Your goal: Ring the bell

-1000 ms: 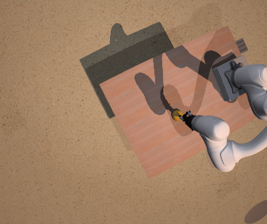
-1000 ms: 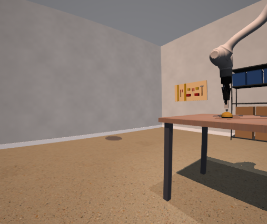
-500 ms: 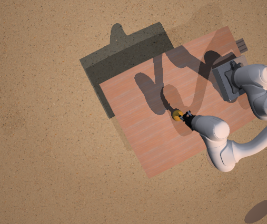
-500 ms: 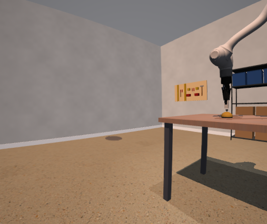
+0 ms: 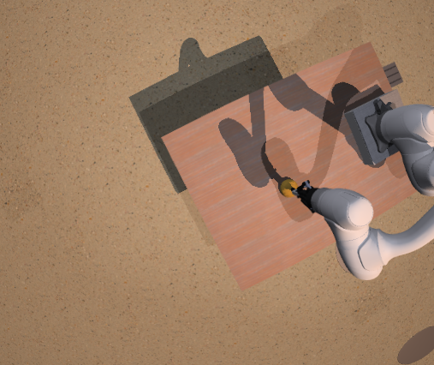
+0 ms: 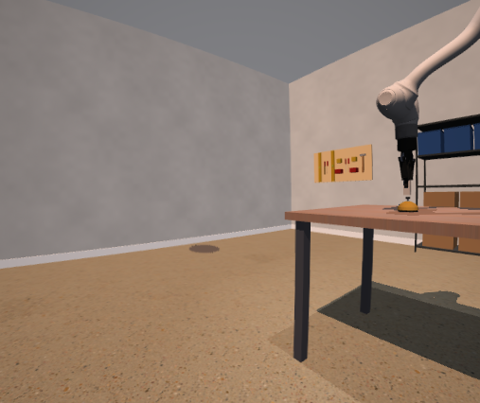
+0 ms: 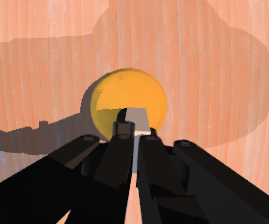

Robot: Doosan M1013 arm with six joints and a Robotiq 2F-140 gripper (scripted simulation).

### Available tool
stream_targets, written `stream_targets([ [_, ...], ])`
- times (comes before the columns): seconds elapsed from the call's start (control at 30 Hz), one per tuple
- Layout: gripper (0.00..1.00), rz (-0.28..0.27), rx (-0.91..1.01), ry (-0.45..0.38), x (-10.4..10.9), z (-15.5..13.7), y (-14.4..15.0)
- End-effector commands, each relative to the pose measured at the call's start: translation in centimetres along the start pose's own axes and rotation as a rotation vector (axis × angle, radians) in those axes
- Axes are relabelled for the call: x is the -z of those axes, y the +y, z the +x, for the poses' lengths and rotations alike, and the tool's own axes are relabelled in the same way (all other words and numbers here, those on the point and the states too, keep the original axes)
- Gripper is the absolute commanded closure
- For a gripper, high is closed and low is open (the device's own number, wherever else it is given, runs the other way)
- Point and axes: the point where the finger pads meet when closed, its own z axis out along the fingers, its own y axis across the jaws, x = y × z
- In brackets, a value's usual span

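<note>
A small orange dome bell (image 5: pixel 287 187) (image 6: pixel 407 206) (image 7: pixel 128 102) sits on the wooden table (image 5: pixel 239 223) (image 6: pixel 349 215), near its middle. My gripper (image 5: pixel 300 189) (image 6: pixel 407 194) (image 7: pixel 135 123) is shut, fingers pressed together and pointing straight down. In the side view its fingertips stand just above the top of the bell, at the small button stem. In the wrist view the shut fingertips cover the centre of the dome, so the button itself is hidden. I cannot tell whether the tips touch the button.
The arm's grey base block (image 5: pixel 367 128) sits at the middle of one table edge. A shelf rack (image 6: pixel 463 156) with blue bins and cardboard boxes stands behind the table. A tool board (image 6: pixel 343 164) hangs on the wall.
</note>
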Motion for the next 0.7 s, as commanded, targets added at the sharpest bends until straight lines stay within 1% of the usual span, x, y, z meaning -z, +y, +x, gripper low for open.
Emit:
stream_targets([
  [0.0, 1.0, 0.0, 0.0, 0.0, 0.01, 0.0, 0.0],
  [0.23, 1.0, 0.0, 0.0, 0.0, -0.05, 0.0, 0.0],
  [0.5, 1.0, 0.0, 0.0, 0.0, -0.87, 0.0, 0.0],
  [0.67, 1.0, 0.0, 0.0, 0.0, -0.99, 0.0, 0.0],
])
